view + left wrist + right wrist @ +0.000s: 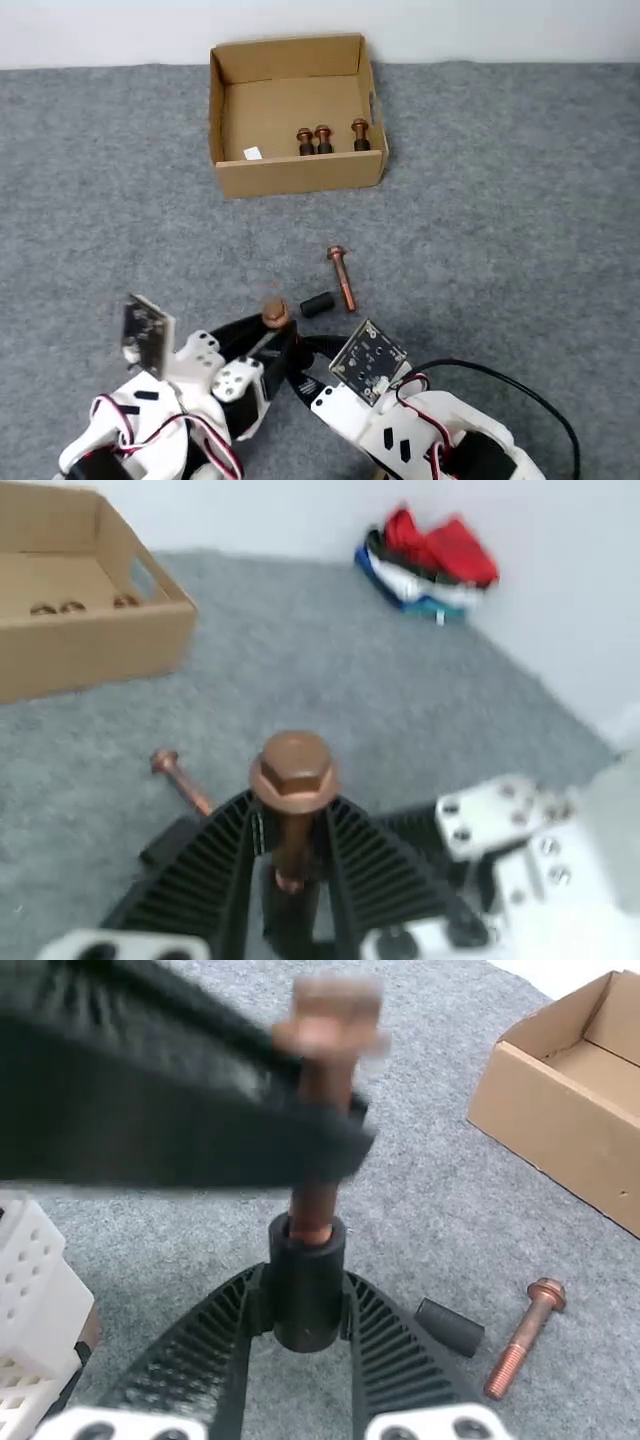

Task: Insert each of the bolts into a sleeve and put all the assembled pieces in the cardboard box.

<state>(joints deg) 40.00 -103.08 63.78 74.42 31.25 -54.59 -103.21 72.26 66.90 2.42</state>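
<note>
My left gripper point(291, 825) is shut on a copper bolt point(293, 772), held upright with its hex head on top. My right gripper point(305, 1305) is shut on a black sleeve point(306, 1282) directly beneath, and the bolt's tip point(312, 1222) sits in the sleeve's mouth. In the high view both grippers meet near the front of the table, at the bolt head point(275, 315). A loose bolt point(342, 278) and a loose black sleeve point(317, 304) lie on the carpet just beyond. The cardboard box point(296, 172) stands at the back with three assembled pieces point(324, 139) inside.
Grey carpet covers the table all around. A heap of red, white and blue cloth point(426, 562) lies by the wall, off to the side. A black cable point(520, 392) runs behind the right arm.
</note>
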